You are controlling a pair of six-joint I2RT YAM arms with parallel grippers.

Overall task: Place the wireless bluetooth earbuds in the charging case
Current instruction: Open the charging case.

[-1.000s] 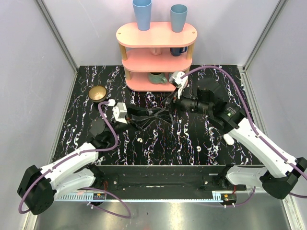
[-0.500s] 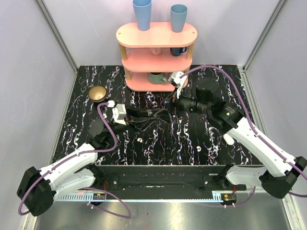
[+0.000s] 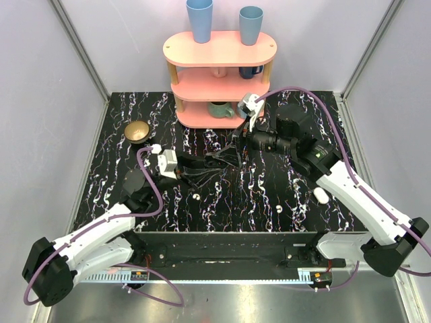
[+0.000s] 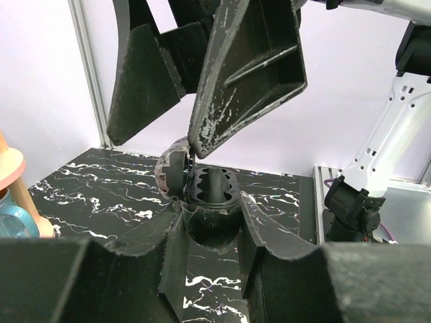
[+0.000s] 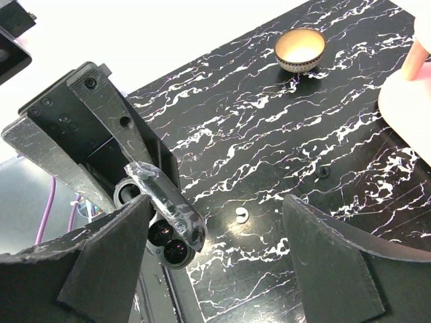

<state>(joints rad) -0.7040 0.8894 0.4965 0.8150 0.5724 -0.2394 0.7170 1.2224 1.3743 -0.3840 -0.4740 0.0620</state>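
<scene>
Left end effector (image 4: 211, 214): clenched, grasping the charging case (image 4: 213, 192) at its tip and holding it up over the middle of the worktop (image 3: 111, 161).
Charging case: showing as a dark hinged shell with its lid standing open and two round wells visible in the right wrist view (a white oval object (image 3: 320, 194) is also lying on the worktop beside the right forearm; its role cannot be told).
Right end effector (image 5: 217, 205): released, jaws standing wide, grasping nothing. It is hovering just beside the case and over the raised lid; whether it is touching the lid cannot be told.
Earbuds: the first earbud (image 3: 195, 196) and the second earbud (image 3: 277, 208) are both lying loose on the worktop, well apart from each other, and neither is sitting in the case.
Governing relation: both earbuds are lying toward the arm bases from the end effectors and below them. The first is lying nearer, on the left arm's side, and the second on the right arm's side.
Arm for the pick: the left is occupied, so the pick is judged to be falling to the right arm.
Long axis: the earbuds are showing too small to tell.
Markings: no brand, label or writing is showing legibly in any view.
</scene>
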